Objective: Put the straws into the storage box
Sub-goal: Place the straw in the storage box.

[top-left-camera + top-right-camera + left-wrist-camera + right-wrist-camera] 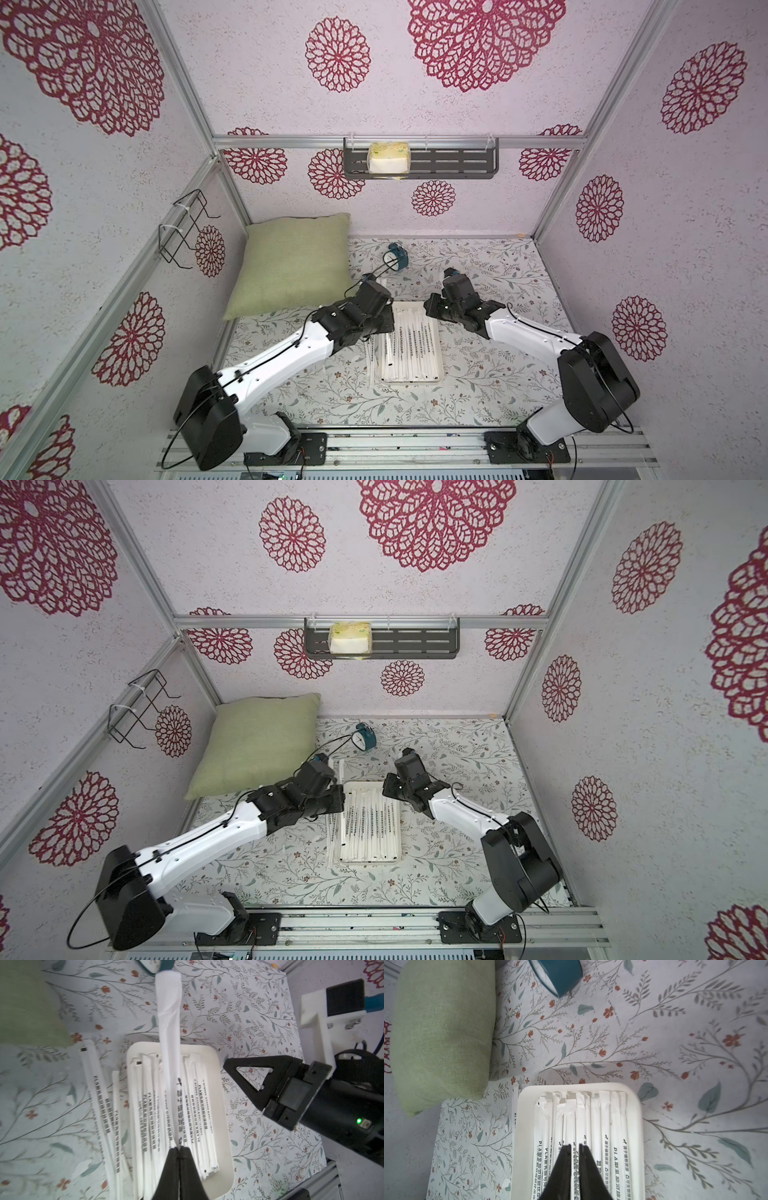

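The storage box (439, 353) sits mid-desk between the two arms, with its long axis running near to far. The straws (409, 349) fill it side by side, all lying along that same axis, ends toward the near and far rims. A few loose straws (330, 833) lie on the desk (478, 374) just left of the box, also pointing near to far, one or two slightly splayed.

The left gripper (179, 1148) hangs over the left side of the box, and its jaws are clenched on the end of one held straw (169, 1022). That straw is lifted clear of the others. It runs roughly parallel to the box, and its free end points away to the far side toward the teal clock (558, 974).

The right gripper (575, 1147) hovers over the far end of the box. Its jaws are drawn almost together, leaving only a thin slit, and nothing is gripped. The print on the straws below shows through that slit.

A green pillow (291, 262) lies at the far left.
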Action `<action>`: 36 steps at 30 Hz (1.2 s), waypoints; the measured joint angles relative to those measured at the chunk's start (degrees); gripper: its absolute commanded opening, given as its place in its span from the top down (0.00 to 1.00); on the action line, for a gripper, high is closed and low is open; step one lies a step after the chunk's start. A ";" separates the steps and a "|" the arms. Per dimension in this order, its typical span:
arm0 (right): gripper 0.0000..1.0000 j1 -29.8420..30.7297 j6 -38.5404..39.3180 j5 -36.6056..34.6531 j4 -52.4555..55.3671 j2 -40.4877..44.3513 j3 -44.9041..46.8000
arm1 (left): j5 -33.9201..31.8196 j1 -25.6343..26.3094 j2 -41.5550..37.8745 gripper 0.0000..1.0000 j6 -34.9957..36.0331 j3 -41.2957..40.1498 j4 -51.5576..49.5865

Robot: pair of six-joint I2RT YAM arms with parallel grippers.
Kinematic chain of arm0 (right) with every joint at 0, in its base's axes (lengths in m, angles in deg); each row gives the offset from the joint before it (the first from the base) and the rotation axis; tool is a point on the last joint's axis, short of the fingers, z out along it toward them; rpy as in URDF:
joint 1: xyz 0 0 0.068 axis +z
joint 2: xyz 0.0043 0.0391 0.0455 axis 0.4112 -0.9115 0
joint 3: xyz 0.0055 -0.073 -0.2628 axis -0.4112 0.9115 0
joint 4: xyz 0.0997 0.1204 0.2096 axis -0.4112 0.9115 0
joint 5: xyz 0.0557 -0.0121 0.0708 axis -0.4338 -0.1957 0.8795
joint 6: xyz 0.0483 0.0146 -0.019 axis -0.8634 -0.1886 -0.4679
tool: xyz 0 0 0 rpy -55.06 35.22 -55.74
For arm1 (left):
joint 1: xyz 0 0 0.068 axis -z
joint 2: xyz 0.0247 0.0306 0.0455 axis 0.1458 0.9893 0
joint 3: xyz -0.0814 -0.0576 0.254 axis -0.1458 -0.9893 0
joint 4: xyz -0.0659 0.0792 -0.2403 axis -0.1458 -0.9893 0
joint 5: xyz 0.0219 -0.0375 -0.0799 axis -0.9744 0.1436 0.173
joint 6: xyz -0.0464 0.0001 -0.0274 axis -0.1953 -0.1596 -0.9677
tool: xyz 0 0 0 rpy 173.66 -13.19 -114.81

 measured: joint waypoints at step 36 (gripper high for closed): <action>0.84 -10.54 0.90 2.71 0.96 10.19 9.92 | 3.48 5.81 33.07 0.71 -7.63 13.18 4.63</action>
